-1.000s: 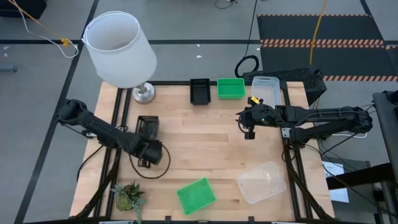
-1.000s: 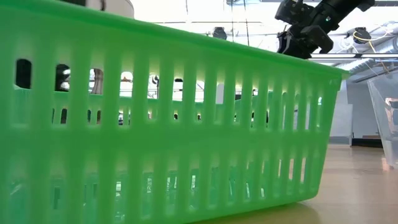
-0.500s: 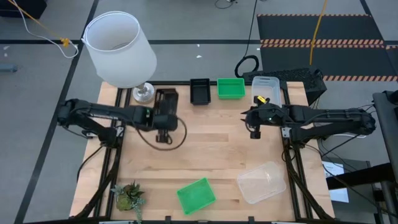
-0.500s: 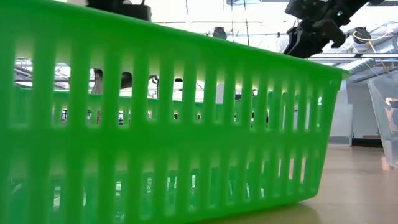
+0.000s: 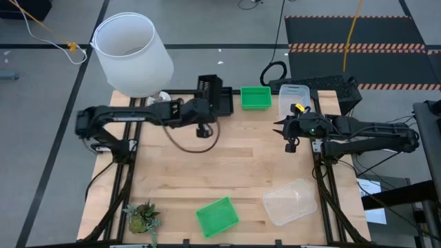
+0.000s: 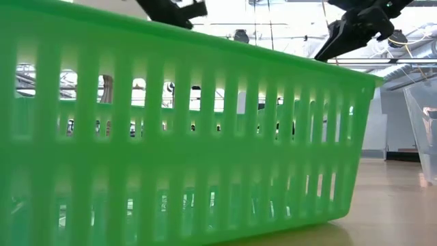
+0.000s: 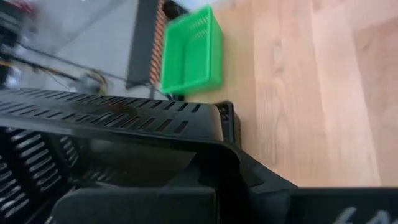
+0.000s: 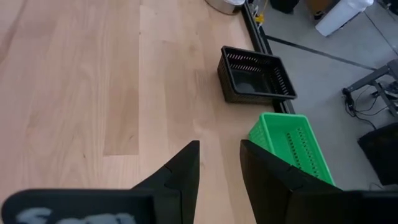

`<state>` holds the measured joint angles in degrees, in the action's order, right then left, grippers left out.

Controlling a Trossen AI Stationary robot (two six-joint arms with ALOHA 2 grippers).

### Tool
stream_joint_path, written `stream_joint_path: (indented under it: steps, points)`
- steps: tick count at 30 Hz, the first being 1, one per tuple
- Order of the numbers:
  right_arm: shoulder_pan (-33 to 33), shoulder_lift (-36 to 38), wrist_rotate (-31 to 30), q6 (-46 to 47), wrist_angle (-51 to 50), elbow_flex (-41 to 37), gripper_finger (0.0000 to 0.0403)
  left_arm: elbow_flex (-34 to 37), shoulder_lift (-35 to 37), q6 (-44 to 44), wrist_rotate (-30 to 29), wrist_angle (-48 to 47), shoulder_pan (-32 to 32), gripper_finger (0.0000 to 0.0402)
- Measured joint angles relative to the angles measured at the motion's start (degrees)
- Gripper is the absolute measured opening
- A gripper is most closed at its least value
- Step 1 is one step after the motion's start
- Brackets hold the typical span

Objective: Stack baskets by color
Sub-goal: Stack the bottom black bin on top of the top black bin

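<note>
Since a second ago, the left gripper [image 5: 202, 128] has carried a black basket [image 5: 207, 85] up from near the plant [image 5: 142, 218], clamped shut on it, just beside the second black basket [image 5: 224, 100] by the lamp [image 5: 132, 54]. The right gripper [image 5: 290, 142] hovers part-open, empty. No pair is stacked; green and clear remain.

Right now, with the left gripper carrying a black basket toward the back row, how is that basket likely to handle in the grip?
The black basket probably weighs little: its walls are thin and slotted. It looks stiff enough, since it keeps its shape though the left gripper holds it tilted. Smooth plastic may slip or swing, so lowering it onto the other black basket likely needs care.
</note>
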<state>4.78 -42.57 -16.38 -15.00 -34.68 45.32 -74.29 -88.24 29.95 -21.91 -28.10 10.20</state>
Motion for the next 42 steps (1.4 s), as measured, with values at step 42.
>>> stream_joint_path:
  steps: [42]
  points:
    - [0.0, 0.6, -0.3, 0.4, -1.2, 0.0, 0.0112, -35.0, -34.5, -2.9, 13.5, -22.9, 11.8, 0.0012]
